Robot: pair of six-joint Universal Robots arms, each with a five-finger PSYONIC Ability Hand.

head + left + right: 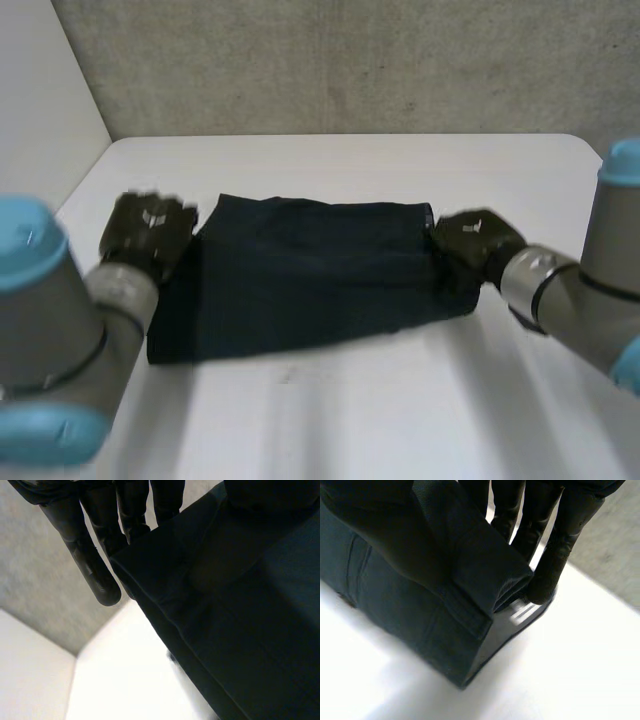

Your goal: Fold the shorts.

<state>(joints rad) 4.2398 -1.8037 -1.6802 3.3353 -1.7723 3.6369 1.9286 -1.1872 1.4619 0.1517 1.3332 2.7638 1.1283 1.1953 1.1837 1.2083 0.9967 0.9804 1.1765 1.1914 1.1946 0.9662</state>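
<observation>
2 arms frame the nearest part of the head view: the left arm [60,330] low at one side, the right arm [590,290] at the other, with the white surface [350,410] between them. Just beyond that strip lies the near edge of the shorts [310,280]. They are dark and spread as 1 broad rectangle across the middle of the surface, and the near-left corner reaches closest to us.

Farther on, we find the left hand [148,232] at the far-left corner of the shorts and the right hand [475,245] at the right edge, near the far-right corner.

From the left wrist, we see its fingers [92,565] run straight along and behind the cloth's edge. The thumb [270,492] lies on top of the shorts [240,630], so the cloth is pinched between them.

From the right wrist, the fingers [555,560] stand behind a raised fold of the shorts [420,605]. The thumb [375,525] presses on its front, holding that corner pinched and slightly off the surface.

Past the far edge of the shorts, the surface runs on to a grey wall [350,60].
</observation>
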